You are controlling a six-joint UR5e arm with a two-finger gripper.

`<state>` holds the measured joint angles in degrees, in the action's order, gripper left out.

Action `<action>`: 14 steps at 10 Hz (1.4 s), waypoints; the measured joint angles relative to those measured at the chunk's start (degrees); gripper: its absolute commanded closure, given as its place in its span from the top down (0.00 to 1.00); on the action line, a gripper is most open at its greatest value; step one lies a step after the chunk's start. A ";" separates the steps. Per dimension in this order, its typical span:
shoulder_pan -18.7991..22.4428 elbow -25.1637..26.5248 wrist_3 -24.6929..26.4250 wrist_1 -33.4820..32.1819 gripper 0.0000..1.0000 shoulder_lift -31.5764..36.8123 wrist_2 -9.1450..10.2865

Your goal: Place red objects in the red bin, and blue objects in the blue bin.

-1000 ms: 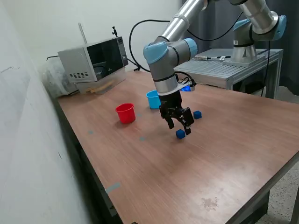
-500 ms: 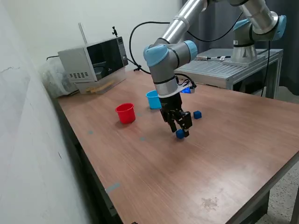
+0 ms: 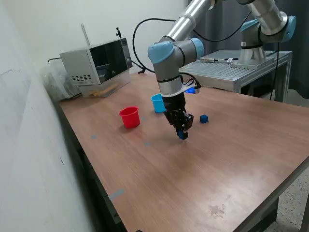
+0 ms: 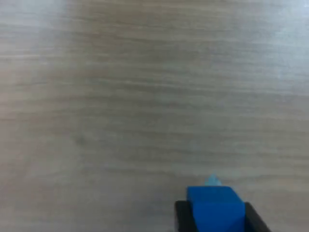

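Brown wood-grain table (image 3: 203,179) lies broad and bare toward its near edge. Toward the middle, the gripper (image 3: 182,134) stands clamped on a dark blue cube (image 4: 215,208), seen in the wrist view between two black fingers (image 4: 182,217); in the exterior view the cube is mostly hidden. A second blue cube (image 3: 203,119) sits near. Farther back stand the red cup (image 3: 129,117) and light blue cup (image 3: 157,103), the latter partly behind the arm.
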<state>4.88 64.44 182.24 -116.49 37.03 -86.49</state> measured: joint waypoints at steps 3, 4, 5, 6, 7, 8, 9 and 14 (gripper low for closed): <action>-1.14 2.22 0.01 2.67 0.00 6.12 -1.27; -2.48 3.76 0.02 3.88 0.00 8.64 -2.36; -4.60 5.59 0.02 5.57 0.00 11.49 -3.75; -7.22 7.38 -0.01 7.45 0.00 14.16 -4.89; -9.97 8.97 -0.05 8.77 0.00 16.20 -5.79; -12.49 10.48 -0.06 9.52 0.00 17.58 -7.08; -14.68 11.99 -0.08 10.02 0.00 18.53 -8.67; -22.33 15.25 -0.79 10.87 0.00 19.65 -12.57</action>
<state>-17.45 79.69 181.45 -105.62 56.68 -99.05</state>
